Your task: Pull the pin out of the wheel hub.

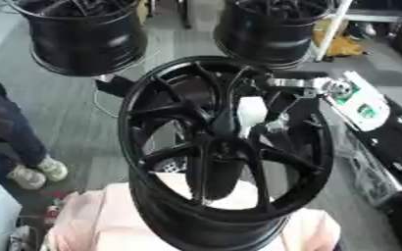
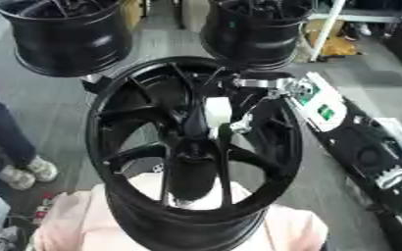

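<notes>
right hand (image 1: 269,117) reaches in from upper right of wheel (image 1: 226,147), fingers curled round white pin (image 1: 251,110) at hub centre; pin stands roughly upright; left hand unseen.

Black right arm (image 1: 385,132), silver joints

The right hand (image 1: 269,117) reached in among the spokes (image 1: 170,110) of the hub (image 1: 226,132), filling the right-side gaps (wider ones lay left). Two more wheels (image 1: 84,37) crowded the far side.
</notes>
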